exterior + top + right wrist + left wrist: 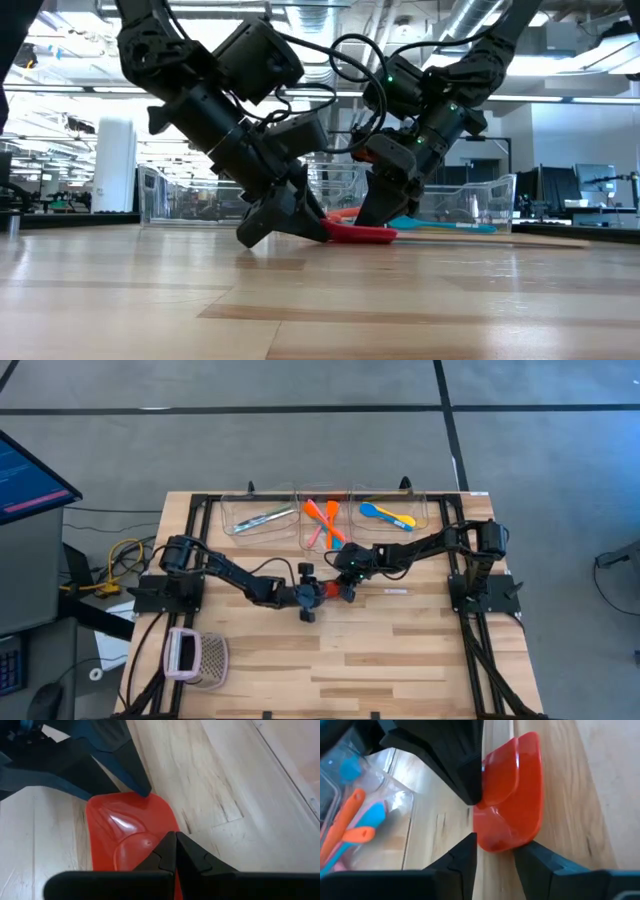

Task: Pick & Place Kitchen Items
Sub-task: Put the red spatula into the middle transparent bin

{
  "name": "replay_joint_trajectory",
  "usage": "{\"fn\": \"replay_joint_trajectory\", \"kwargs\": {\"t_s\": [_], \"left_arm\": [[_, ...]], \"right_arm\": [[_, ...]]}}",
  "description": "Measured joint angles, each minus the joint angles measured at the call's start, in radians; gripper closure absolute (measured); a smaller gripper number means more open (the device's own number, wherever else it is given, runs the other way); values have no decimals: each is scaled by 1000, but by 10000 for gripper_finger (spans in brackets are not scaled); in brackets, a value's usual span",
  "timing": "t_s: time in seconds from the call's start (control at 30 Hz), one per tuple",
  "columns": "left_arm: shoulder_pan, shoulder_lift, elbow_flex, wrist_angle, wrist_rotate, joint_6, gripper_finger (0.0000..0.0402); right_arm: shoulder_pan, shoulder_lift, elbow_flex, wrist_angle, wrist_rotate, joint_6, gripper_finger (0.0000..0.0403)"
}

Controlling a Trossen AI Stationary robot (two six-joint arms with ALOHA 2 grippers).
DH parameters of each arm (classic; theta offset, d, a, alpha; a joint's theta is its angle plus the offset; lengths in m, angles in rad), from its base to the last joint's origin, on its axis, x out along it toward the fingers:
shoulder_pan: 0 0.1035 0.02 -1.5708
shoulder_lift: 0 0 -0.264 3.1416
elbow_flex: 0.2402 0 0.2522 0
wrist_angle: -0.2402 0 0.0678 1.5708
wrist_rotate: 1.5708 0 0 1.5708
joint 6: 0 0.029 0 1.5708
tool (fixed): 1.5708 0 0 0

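The red spatula head [515, 795] lies flat on the wooden table [400, 650] at its middle, between my two grippers; its pale handle sticks out to the right past my right gripper. My left gripper [495, 862] reaches in low from the table's left. It is open, one finger on each side of the head's end. My right gripper [175, 847] slants down from the table's right, its fingers shut, their tips over the head's opposite part. In the low view the head [362, 234] lies on the table between both grippers. My left gripper has a finger [465, 860] close on each side of the head's end [495, 842]; whether they touch it, I cannot tell. My right gripper sets its shut fingertips [167, 851] on the head's top face [150, 837] by the raised neck, slanting down from the right. The head stays flat on the table.
Three clear bins stand along the far edge: cutlery in the left one [258, 517], orange and pink spoons in the middle one [322, 520], blue and yellow spoons in the right one [388, 513]. A pink-and-white mesh basket [195, 657] sits near left.
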Motion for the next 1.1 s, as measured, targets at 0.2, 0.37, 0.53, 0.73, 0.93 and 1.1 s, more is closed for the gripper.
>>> {"fn": "replay_joint_trajectory", "kwargs": {"t_s": [0.2,0.37,0.53,0.73,0.93,1.1], "left_arm": [[2,1,-2,35,68,-6,300],[9,3,-2,46,116,-23,319],[12,44,-1,95,129,-76,375],[0,76,1,106,98,-88,398],[-3,43,0,93,99,-106,400],[-3,27,-1,84,110,-108,401]], "right_arm": [[0,0,0,0,0,0,403],[0,0,0,0,-5,0,403],[0,-1,0,7,-14,6,403],[0,-7,0,9,-16,10,402],[3,-107,24,-138,-44,46,393],[13,-278,93,-384,-25,29,391]]}}
